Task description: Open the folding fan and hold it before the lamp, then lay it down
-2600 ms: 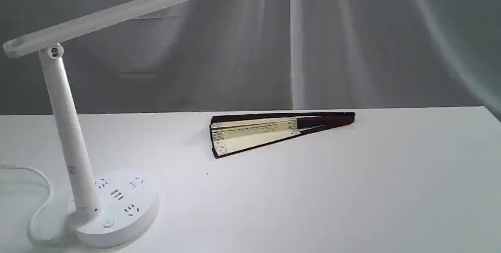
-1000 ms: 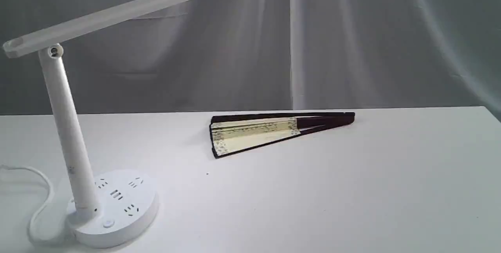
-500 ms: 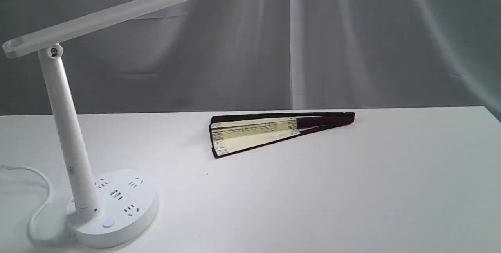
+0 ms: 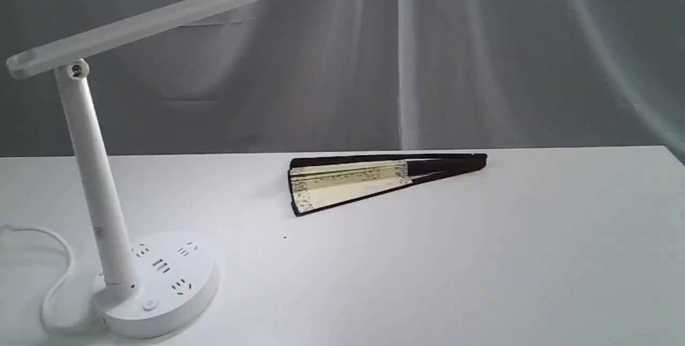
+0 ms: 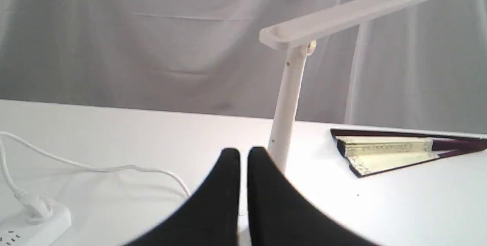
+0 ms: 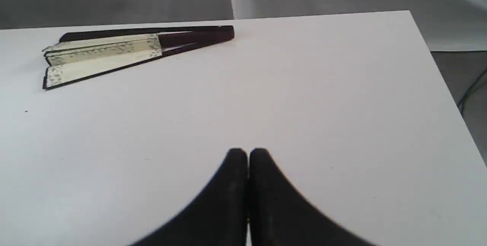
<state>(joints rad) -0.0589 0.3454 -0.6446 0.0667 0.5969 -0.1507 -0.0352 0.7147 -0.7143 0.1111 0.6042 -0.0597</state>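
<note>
The folding fan [image 4: 348, 185] lies on the white table, spread only a little, its cream leaf toward the lamp and its dark ribs pointing away. It also shows in the left wrist view as the fan [image 5: 388, 153] and in the right wrist view as the fan [image 6: 102, 54]. The white lamp [image 4: 93, 175] stands at the left front, bar head slanting up. My left gripper [image 5: 243, 153] hovers high beside the lamp post [image 5: 287, 101], black fingers nearly touching, nothing between them. My right gripper [image 6: 248, 153] is shut and empty, well short of the fan. Neither gripper appears in the exterior view.
A white cord [image 4: 59, 276] loops from the lamp base to a power strip [image 5: 26, 227] at the table's left. The table's right edge [image 6: 437, 75] drops off to a dark floor. A grey curtain [image 4: 428, 57] hangs behind the table.
The whole exterior picture has shifted a hair to the right. Fan and lamp keep their places relative to each other.
</note>
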